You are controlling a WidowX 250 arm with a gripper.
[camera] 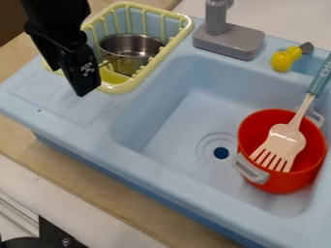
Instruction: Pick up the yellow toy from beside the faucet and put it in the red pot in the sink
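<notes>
Steel pot in the rack, gripper just beside it; how much is done is unclear.
The steel pot sits inside the yellow rack, with the gripper at the rack's near left side; I cannot tell whether it is open, closed or gripping the pot. Either placing is nearly done, with release and retreat left, or lifting has yet to begin. The rack's raised rim hems the pot in, so any lift must clear it. Open room lies on the ribbed drainboard and around the drain, left of the red pot holding the fork.
</notes>
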